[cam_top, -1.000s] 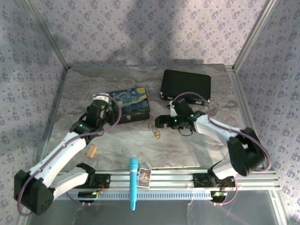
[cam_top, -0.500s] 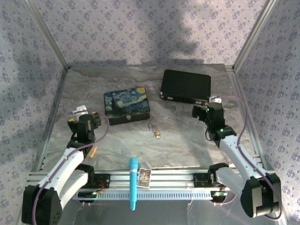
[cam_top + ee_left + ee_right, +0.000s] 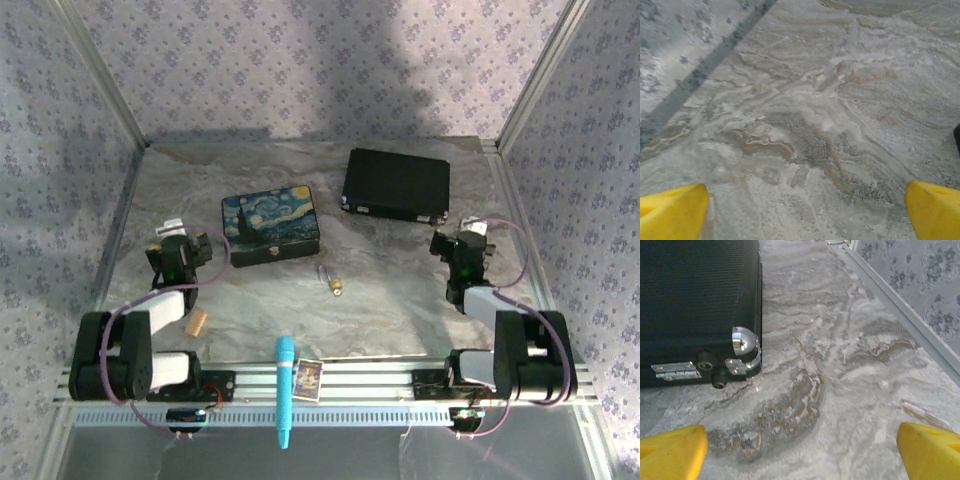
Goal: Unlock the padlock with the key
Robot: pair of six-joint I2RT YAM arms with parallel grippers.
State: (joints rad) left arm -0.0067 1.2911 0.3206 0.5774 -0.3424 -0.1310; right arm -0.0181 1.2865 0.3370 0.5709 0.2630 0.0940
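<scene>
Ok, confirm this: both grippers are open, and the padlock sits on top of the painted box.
Wrong on the padlock: the top external view shows it on the table, apart from the painted box. Left gripper and right gripper are open.

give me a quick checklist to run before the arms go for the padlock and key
1. Left gripper jaws open and empty: ok, yellow fingertips wide apart.
2. Right gripper jaws open and empty: ok.
3. Padlock located: ok, lying on the table in front of the Starry Night box, apart from both grippers.
4. Key located: cannot tell; the pale sliver beside the brass body could be key or shackle.
5. Shackle locked: cannot tell, too small.
</scene>
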